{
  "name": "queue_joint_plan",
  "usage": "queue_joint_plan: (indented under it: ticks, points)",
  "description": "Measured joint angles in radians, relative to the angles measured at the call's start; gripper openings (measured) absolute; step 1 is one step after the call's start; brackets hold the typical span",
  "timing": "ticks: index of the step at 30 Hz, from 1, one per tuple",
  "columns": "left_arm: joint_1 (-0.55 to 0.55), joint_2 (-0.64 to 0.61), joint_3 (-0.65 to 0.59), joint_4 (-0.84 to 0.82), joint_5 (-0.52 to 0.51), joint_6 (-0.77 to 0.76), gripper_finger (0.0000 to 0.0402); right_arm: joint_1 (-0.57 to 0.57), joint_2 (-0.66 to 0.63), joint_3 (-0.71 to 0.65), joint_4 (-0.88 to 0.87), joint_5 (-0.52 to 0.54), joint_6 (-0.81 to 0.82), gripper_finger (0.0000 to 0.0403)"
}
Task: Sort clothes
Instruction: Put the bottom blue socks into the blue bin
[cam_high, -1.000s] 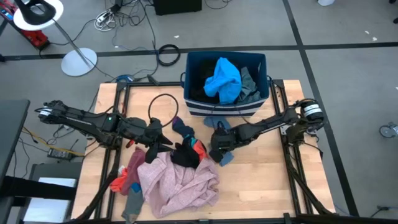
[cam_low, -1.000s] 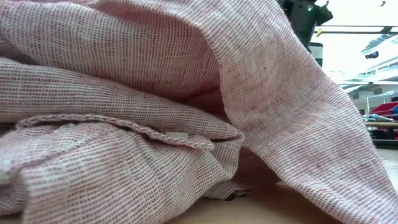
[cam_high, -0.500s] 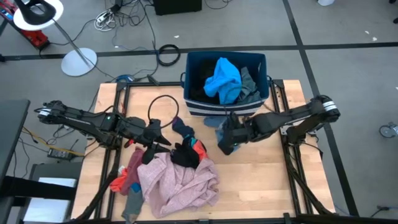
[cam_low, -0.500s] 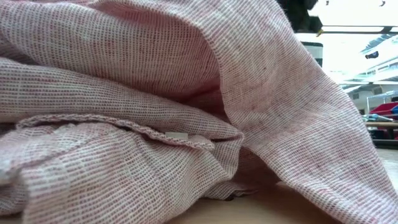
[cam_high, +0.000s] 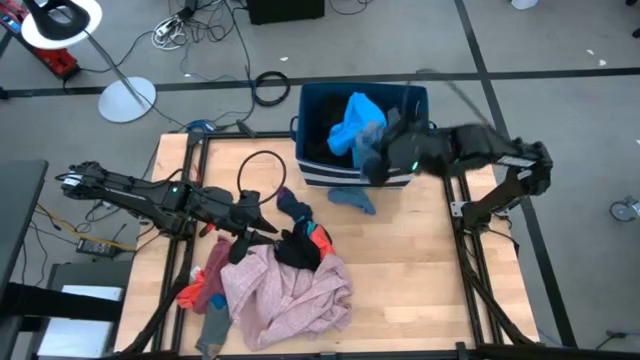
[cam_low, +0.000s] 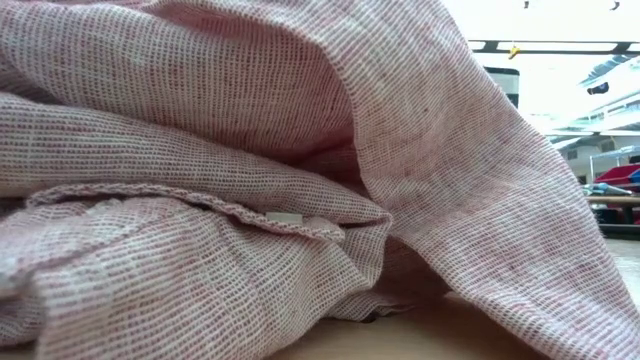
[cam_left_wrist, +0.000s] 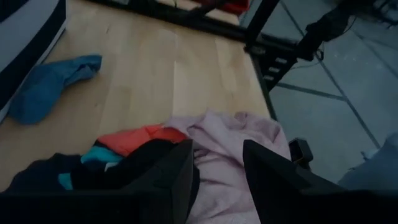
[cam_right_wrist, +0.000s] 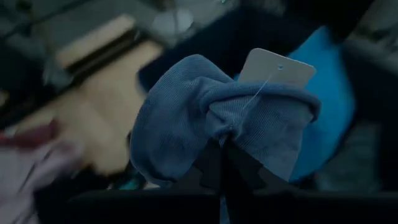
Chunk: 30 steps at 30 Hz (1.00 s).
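Observation:
My right gripper (cam_high: 373, 163) is up over the front rim of the dark blue bin (cam_high: 312, 110), shut on a small blue-grey sock (cam_right_wrist: 205, 112) with a white tag (cam_right_wrist: 277, 68). The bin holds a bright blue garment (cam_high: 358, 122) and a teal-grey one (cam_high: 402, 130). My left gripper (cam_left_wrist: 217, 168) is open over the pile at the table's left middle, its fingers either side of the pink garment (cam_left_wrist: 230, 140), next to black (cam_high: 296, 248) and red-orange (cam_left_wrist: 140, 135) pieces. A second blue sock (cam_high: 352, 198) lies flat on the table before the bin. My right gripper pinches a bunched fold in the middle of the sock (cam_right_wrist: 222, 134) between its two shut fingers. The sock is lifted clear of the table. Its two ends bulge out on either side of the fingers, and the tag stands off the far end.
The pink garment (cam_high: 285, 292) lies heaped at the table's near left and fills the low view (cam_low: 250, 170). Red-orange and grey pieces (cam_high: 200, 290) lie at its left. A black cable loop (cam_high: 262, 170) lies at the far left. Bare wood (cam_high: 410, 270) shows at the right.
My right gripper has risen from the table beside the pile with the blue-grey sock and has swung toward the far edge, up to the bin's front rim. The sock is lifted clear. The second blue sock has stayed on the table.

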Motion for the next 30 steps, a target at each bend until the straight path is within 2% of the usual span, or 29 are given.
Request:
queue_joint_plan:
  ticks: [4, 9, 13, 19, 24, 27, 30]
  points:
    - [0.0, 0.0, 0.0, 0.052, 0.0, 0.0, 0.0147, -0.103, -0.008, 0.076, -0.007, 0.035, -0.118, 0.0001]
    - [0.0, 0.0, 0.0, 0.086, 0.0, -0.002, 0.0147, -0.255, -0.023, 0.085, -0.047, 0.033, -0.172, 0.0002]
    - [0.001, 0.0, 0.0, 0.063, -0.005, -0.006, 0.0147, -0.375, -0.023, 0.081, -0.127, -0.063, -0.179, 0.0002]
    - [0.018, 0.0, 0.0, 0.012, -0.126, 0.005, 0.0147, -0.5, -0.023, 0.053, -0.132, -0.186, -0.283, 0.0006]
    - [0.032, 0.0, 0.0, -0.004, -0.258, 0.087, 0.0147, -0.56, -0.021, 0.016, -0.124, -0.202, -0.304, 0.0021]
    - [0.042, 0.0, 0.0, -0.003, -0.301, 0.129, 0.0147, -0.582, -0.021, -0.009, -0.124, -0.207, -0.312, 0.0038]
    - [0.049, 0.0, 0.0, -0.003, -0.305, 0.137, 0.0147, -0.602, -0.021, -0.028, -0.106, -0.262, -0.321, 0.0065]
